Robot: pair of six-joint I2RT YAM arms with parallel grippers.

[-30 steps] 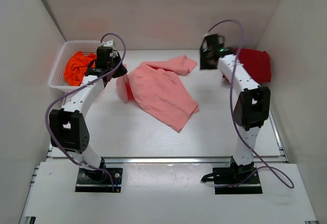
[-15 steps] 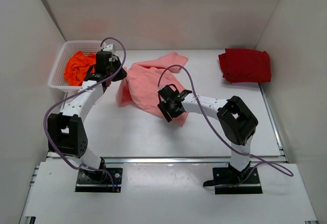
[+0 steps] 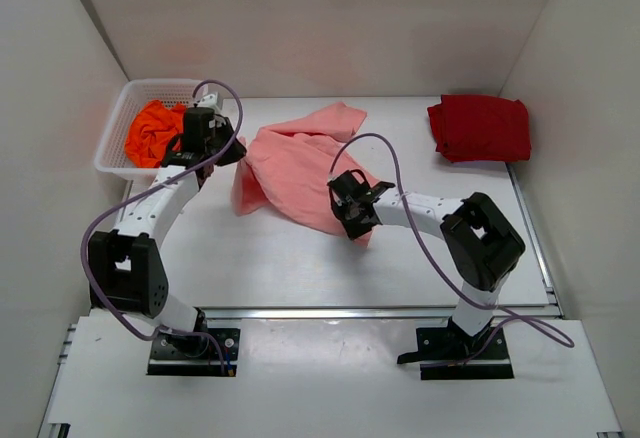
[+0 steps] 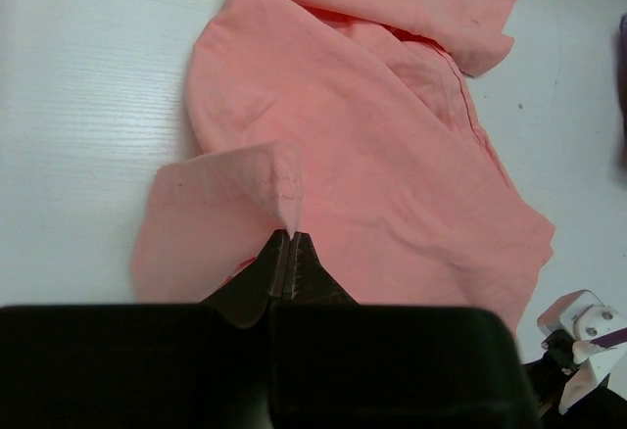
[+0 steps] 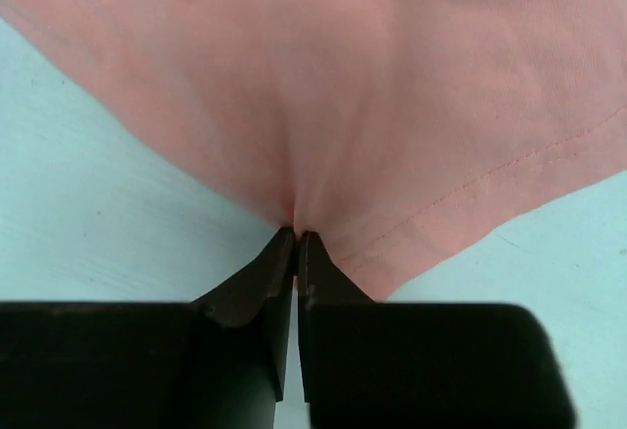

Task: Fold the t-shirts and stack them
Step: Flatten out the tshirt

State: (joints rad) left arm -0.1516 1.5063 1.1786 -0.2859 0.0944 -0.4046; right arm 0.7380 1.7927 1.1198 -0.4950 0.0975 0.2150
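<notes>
**One shirt folded, two left to do**

The dark red shirt (image 3: 480, 128) is seen neatly folded at the far right corner of the counter (image 3: 290, 268). That one looks done.

The salmon-pink shirt (image 3: 300, 163) is spread out and rumpled in the middle of the counter, nearer the far edge. It is not yet folded, and it is held in two places. The left jaws are shut tight on a pinch of cloth on its left side, where a flap is bent over. The right jaws are shut tight on its hem at the near side. It looks as if the shirt is being pulled flat for folding.

The bright orange shirt (image 3: 150, 130) is bunched up in the white basket (image 3: 112, 148) at the far left corner. It is not touched.

About a third of the job is judged done. The pink shirt must be folded and stacked, then the orange one.
</notes>
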